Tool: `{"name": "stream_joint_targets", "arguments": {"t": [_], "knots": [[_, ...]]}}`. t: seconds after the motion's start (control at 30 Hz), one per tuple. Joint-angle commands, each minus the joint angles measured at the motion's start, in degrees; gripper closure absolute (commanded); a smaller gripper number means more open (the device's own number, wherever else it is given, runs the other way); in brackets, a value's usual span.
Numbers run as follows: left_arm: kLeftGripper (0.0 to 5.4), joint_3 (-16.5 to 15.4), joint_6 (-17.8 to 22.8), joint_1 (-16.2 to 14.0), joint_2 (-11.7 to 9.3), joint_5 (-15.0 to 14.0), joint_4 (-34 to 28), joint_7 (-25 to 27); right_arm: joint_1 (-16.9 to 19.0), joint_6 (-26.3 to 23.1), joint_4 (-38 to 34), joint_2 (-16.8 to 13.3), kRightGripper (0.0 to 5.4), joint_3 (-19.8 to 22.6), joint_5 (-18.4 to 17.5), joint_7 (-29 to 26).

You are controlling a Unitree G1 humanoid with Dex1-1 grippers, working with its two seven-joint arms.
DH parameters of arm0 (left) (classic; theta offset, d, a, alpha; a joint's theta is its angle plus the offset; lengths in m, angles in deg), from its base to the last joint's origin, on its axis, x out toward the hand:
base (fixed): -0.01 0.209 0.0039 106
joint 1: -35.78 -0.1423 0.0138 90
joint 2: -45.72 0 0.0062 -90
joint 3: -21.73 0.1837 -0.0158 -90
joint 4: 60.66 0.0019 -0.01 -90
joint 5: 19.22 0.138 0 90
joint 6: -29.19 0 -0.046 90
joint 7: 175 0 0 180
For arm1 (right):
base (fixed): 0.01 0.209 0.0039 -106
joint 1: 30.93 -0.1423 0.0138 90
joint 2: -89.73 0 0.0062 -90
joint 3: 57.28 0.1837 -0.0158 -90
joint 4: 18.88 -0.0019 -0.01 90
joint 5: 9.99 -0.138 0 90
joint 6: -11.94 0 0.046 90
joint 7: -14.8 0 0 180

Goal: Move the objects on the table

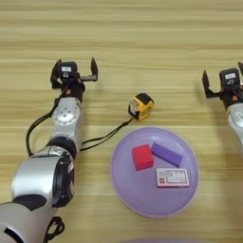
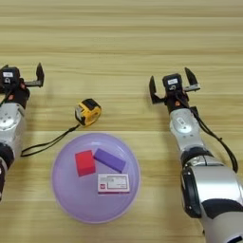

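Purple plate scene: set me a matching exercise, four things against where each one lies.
Things:
1. red cube
2. purple block
3. white box with red edge
4. tape measure

Places:
A. on the table, beyond the plate
B. on the plate, its left part
C. on the plate, nearest the robot
D. on the plate, right of the cube

Pairs: 1-B, 2-D, 3-C, 4-A
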Motion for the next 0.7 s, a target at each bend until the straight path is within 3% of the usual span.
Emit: {"name": "stream_joint_targets", "arguments": {"t": [0.03,0.7], "knots": [[0.03,-0.75,1.10,1.24,0.28,-0.62,0.59,0.33,-1.22,-0.63,0.67,-0.23,0.00,0.19,0.00,-0.09],[0.03,-1.83,-2.07,-0.82,0.13,-0.96,-1.08,2.02,0.63,2.88,-0.43,-0.23,0.00,-0.21,0.19,0.38]]}}
